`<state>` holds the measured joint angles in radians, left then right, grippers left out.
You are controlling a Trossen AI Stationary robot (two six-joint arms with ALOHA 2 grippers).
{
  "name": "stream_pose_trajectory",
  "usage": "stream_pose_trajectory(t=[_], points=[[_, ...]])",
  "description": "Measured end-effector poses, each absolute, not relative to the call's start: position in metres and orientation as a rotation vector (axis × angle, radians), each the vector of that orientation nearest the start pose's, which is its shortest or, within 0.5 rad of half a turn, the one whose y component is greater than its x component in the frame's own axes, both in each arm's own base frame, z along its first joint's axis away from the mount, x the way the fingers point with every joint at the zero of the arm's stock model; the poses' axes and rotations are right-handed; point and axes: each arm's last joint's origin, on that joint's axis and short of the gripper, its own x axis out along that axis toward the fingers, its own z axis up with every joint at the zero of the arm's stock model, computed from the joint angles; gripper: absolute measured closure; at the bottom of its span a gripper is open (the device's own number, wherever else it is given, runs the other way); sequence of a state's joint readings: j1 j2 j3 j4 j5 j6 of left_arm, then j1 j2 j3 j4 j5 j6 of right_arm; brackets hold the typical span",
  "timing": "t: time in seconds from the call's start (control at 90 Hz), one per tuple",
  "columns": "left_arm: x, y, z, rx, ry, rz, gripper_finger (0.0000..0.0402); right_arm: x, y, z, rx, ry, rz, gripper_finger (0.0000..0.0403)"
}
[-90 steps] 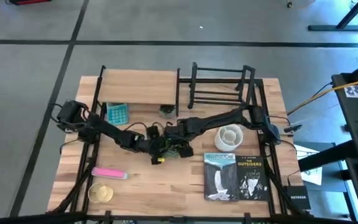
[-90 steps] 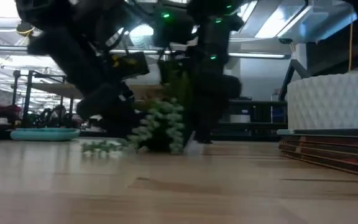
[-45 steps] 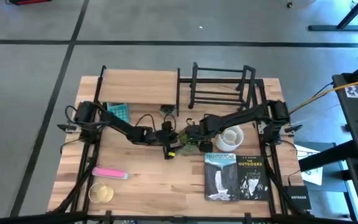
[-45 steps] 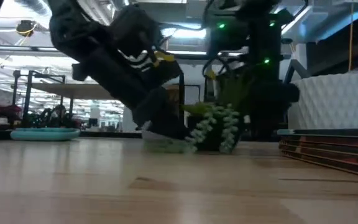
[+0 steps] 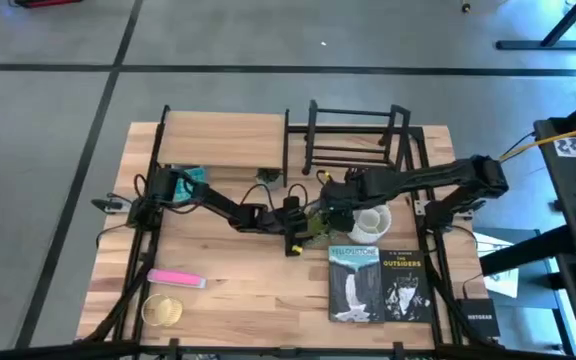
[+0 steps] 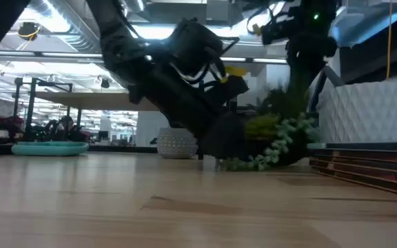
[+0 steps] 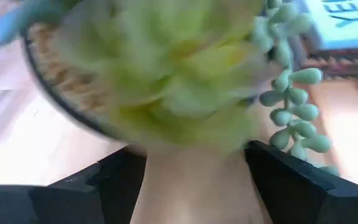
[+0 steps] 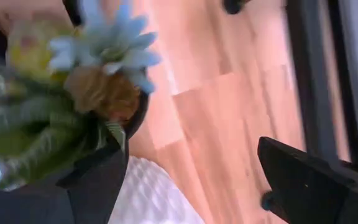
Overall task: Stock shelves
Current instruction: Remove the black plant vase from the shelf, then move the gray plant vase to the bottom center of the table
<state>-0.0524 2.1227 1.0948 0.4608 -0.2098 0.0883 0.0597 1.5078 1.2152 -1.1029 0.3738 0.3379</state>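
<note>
A potted plant (image 5: 315,222) with green leaves, a blue flower and trailing bead strands sits on the table's middle, tipped with its top toward the left. My left gripper (image 5: 293,218) is open at its left side, low over the table. In the left wrist view the plant (image 7: 179,81) fills the space just past the fingertips. My right gripper (image 5: 330,203) is open and comes down at the plant's far right side. The wood-board shelf (image 5: 223,140) and the black bar rack (image 5: 353,135) stand at the far edge. My left gripper reaches the plant level from the table's left, its open fingers (image 7: 104,186) either side of the leaves. I cannot tell whether they touch. My right gripper has one finger (image 8: 92,180) by the pot's rim (image 8: 138,115) and the other over bare table. I cannot tell whether it touches.
A white ribbed pot (image 5: 370,218) stands right beside the plant, with two books (image 5: 378,283) lying near it. A teal block (image 5: 188,181) sits at the left. A pink bar (image 5: 175,278) and a yellow coil (image 5: 163,310) lie near the front left.
Both grippers have travelled toward the table's right edge and slightly toward the far edge. The plant has slid along the table with them, from the middle to just beside the white pot, with its bead strands trailing on the left.
</note>
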Motion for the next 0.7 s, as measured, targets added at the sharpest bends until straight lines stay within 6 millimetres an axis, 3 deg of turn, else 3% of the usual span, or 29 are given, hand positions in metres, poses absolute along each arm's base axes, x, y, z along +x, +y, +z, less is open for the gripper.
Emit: stream_pose_trajectory(t=[0.244, 0.433, 0.578, 0.7], points=[[0.419, -0.008, 0.102, 0.131, 0.565, 0.157, 0.0137, 0.250, 0.003, 0.287, 0.040, 1.198, -0.552, 0.0061], [0.414, -0.011, 0.106, 0.111, 0.606, 0.182, 0.0137, 0.249, 0.003, 0.294, 0.068, 1.123, -0.559, 0.0061], [0.402, -0.018, 0.133, 0.224, 0.672, 0.293, 0.0137, 0.255, 0.004, 0.296, 0.064, 1.054, -0.567, 0.0061], [0.385, -0.027, 0.168, 0.286, 0.707, 0.333, 0.0137, 0.261, 0.015, 0.300, -0.040, 0.952, -0.602, 0.0061]])
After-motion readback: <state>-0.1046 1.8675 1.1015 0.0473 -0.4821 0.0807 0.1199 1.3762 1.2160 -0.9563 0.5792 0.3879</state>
